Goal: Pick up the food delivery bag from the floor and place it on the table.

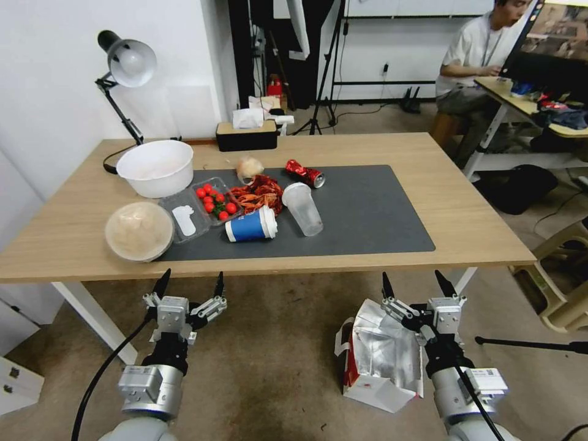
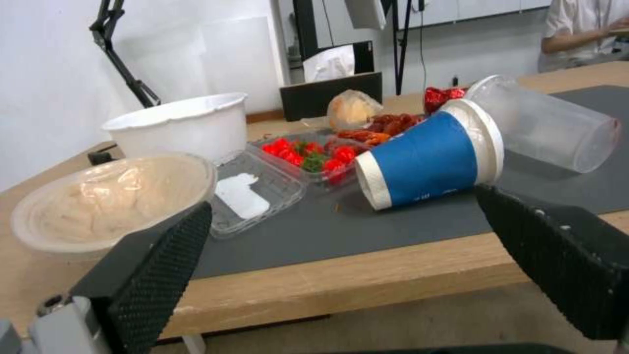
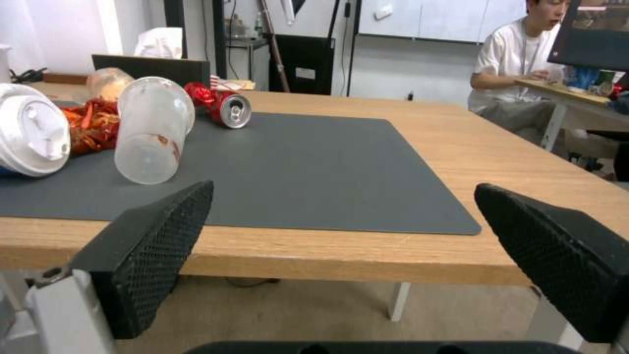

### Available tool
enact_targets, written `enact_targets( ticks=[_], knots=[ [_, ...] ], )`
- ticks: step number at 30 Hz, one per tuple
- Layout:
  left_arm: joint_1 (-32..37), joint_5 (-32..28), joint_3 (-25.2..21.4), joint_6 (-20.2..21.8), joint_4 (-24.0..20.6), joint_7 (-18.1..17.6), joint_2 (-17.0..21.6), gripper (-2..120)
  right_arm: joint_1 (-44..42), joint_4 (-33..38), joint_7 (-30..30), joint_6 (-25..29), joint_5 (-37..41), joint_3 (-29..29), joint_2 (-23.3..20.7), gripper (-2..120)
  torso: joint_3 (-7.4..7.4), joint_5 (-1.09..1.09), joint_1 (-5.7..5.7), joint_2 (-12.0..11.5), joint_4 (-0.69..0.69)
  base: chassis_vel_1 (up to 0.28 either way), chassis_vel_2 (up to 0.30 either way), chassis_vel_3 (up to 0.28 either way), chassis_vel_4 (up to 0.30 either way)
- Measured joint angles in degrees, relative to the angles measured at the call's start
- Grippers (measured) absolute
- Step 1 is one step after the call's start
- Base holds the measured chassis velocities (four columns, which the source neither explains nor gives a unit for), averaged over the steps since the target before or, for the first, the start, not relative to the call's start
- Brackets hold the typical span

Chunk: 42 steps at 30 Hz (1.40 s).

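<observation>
The food delivery bag [image 1: 381, 358] stands on the floor [image 1: 275, 361] in front of the table [image 1: 471, 214], silver foil lining showing at its open top, a red side panel on its left. My right gripper [image 1: 418, 283] hovers open just above and beside the bag's right edge, below the table's front edge; its black fingers [image 3: 154, 243] frame the dark grey mat [image 3: 314, 167]. My left gripper [image 1: 190, 283] is open too, held at the same height on the left, facing the table front [image 2: 341, 285]. Nothing is between either pair of fingers.
The mat carries a toppled blue paper cup [image 1: 251, 225], a clear plastic cup [image 1: 302, 208], a red can [image 1: 304, 173], and tomatoes in a clear tray [image 1: 214, 200]; a white bowl [image 1: 155, 168] and a lidded bowl [image 1: 139, 231] sit on the bare wood to its left. A lamp [image 1: 125, 67] and tissue box [image 1: 246, 135] stand behind. White table legs [image 1: 92, 318] flank the floor space.
</observation>
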Motion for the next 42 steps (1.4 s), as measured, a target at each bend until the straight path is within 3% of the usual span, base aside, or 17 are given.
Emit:
enact_targets(
  ticks=[37,42],
  knots=[
    [-0.07,-0.62,0.10,0.50,-0.10,-0.32,0.06,100,0.01,0.23,-0.63,-0.87,0.33,-0.01,0.16,100,0.00,0.00,0.00,0.00,0.00,0.000,0.000,0.000,0.000],
    [-0.58,-4.47,1.27,3.99,-1.27,-2.78,0.48,100,0.12,3.99,-8.16,-10.82,4.17,-0.73,2.69,100,0.00,-0.01,0.00,0.00,0.01,0.000,0.000,0.000,0.000]
  ],
)
